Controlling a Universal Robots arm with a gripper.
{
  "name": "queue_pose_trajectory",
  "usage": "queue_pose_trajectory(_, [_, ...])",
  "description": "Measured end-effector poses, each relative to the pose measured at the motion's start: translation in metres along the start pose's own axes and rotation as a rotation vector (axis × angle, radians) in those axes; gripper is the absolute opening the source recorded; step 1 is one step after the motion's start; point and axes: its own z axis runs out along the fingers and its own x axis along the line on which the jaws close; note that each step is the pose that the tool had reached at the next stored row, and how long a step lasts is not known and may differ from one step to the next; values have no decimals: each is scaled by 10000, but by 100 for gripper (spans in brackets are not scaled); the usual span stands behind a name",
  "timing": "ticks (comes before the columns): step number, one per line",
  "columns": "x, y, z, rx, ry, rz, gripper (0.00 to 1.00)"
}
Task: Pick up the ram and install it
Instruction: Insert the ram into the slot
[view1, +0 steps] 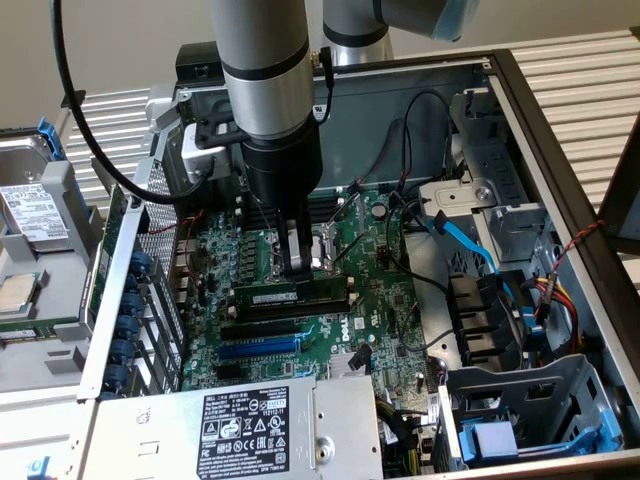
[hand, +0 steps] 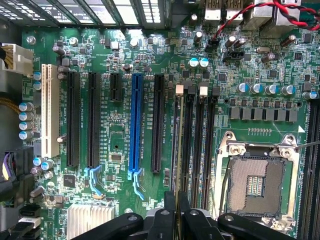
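The ram (view1: 300, 294) is a dark-green stick with a white label. It stands on edge along a black memory slot on the motherboard (view1: 390, 300), inside the open computer case. In the wrist view the ram (hand: 179, 150) shows edge-on as a thin line along the memory slot closest to the black expansion slots. My gripper (view1: 296, 268) reaches straight down onto the middle of its upper edge. Its two black fingers (hand: 170, 215) stand close together, shut on the ram (hand: 177, 212). The other memory slots (hand: 199, 145) beside it hold nothing.
The open CPU socket (hand: 257, 182) lies just beyond the memory slots. A blue expansion slot (hand: 134, 120) and black ones lie on the other side. The power supply (view1: 250, 430) fills the near edge. Cables (view1: 465, 235) and drive cages crowd the exterior view's right. A loose hard drive (view1: 30, 210) lies outside the case.
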Motion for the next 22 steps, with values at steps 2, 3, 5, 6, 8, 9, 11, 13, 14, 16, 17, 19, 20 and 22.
queue_pose_trajectory(2, [1, -1, -15, 0, 1, -1, 14])
queue_pose_trajectory(3, [1, -2, -22, 0, 1, 0, 14])
queue_pose_trajectory(5, [1, -2, -22, 2, 0, -3, 14])
queue_pose_trajectory(6, [0, -3, -22, 7, -1, -4, 14])
queue_pose_trajectory(8, [0, -5, -22, 22, 0, -10, 14])
queue_pose_trajectory(9, [1, -6, -21, 31, 0, -17, 14])
queue_pose_trajectory(11, [1, -7, -21, 38, 1, -26, 14])
queue_pose_trajectory(13, [1, -8, -19, 40, 0, -27, 14])
queue_pose_trajectory(14, [1, -8, -16, 42, -1, -27, 14])
queue_pose_trajectory(16, [1, -7, -12, 41, -1, -28, 14])
queue_pose_trajectory(17, [1, -4, -10, 42, -1, -28, 14])
queue_pose_trajectory(19, [0, 1, -8, 42, -3, -26, 14])
queue_pose_trajectory(20, [0, 4, -7, 42, -5, -26, 14])
queue_pose_trajectory(22, [0, 5, -7, 42, -4, -28, 14])
